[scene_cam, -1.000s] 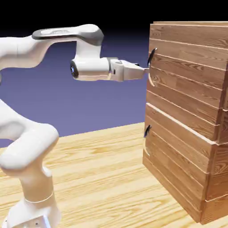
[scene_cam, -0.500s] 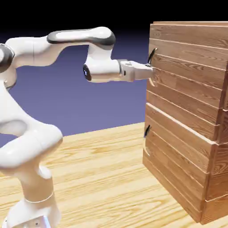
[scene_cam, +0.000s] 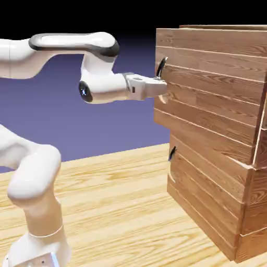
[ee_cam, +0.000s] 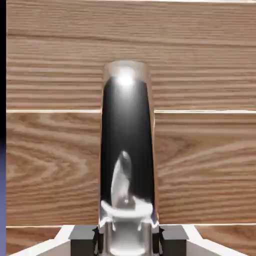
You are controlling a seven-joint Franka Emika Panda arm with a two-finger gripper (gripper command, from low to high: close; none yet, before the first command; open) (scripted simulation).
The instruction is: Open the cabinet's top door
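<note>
The cabinet (scene_cam: 219,208) of reddish-brown planks stands at the exterior view's right. Its top door (scene_cam: 208,104) juts out to the left of the panel below it. My gripper (scene_cam: 162,86) reaches level from the left and is shut on the door's long curved dark handle (scene_cam: 161,68). In the hand view the glossy dark handle (ee_cam: 126,135) rises up the middle from between my grey fingertips (ee_cam: 82,234), with the door's planks (ee_cam: 50,160) filling the picture behind it. My gripper (ee_cam: 127,236) is clamped around the handle's middle.
The smaller lower panel (scene_cam: 208,182) has a short dark handle (scene_cam: 171,153) and sits flush with the cabinet. The light wooden table (scene_cam: 114,208) stretches from the cabinet's foot to my arm's base (scene_cam: 36,245) at lower left.
My gripper went from open to shut on the handle, then drew back to the left. The top door came out with it and now overhangs the lower panel.
</note>
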